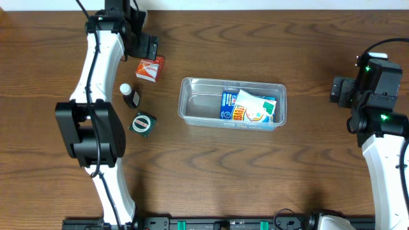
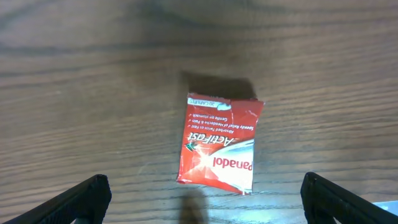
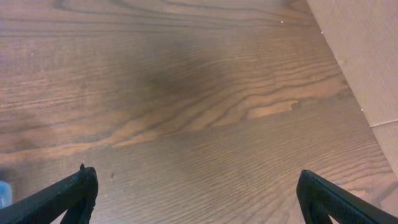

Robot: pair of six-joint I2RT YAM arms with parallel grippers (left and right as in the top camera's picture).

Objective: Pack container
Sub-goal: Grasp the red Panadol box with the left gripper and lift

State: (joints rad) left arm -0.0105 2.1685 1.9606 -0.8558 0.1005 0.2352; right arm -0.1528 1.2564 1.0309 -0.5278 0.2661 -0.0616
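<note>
Brown wood-grain table [image 1: 307, 38] carries everything here. The clear, colourless rectangular plastic container [image 1: 192, 105], with rounded corners and a rim, sits at the middle of the surface, its long sides running left to right. Inside it, at its right end, lies a blue and white printed packet [image 1: 249, 107], tilted. The left half of the container's floor is bare.

Toward the far left corner of the surface, a small red and white Panadol box [image 1: 150, 67] lies flat, well apart from the container. The left claw [image 1: 147, 46] hangs just beyond the box on its far side, released, with its two black fingers spread wide. In the left wrist view the box [image 2: 217, 143] lies ahead of the fingertips [image 2: 87, 196] and between them, and neither touches it.

Closer to the front edge than the box is a small dark bottle with a white cap [image 1: 130, 94]; whether it stands or lies I cannot tell. Just in front of that is a dark green pot with a round label on top [image 1: 143, 123]. Both are left of the container, near it but not touching.

The right claw [image 1: 339, 89] is near the right edge of the surface, well apart from the container, released and holding nothing. Its wrist view shows bare wood between the black fingertips [image 3: 68, 193] and a pale beige panel [image 3: 367, 56] along the surface's edge.
</note>
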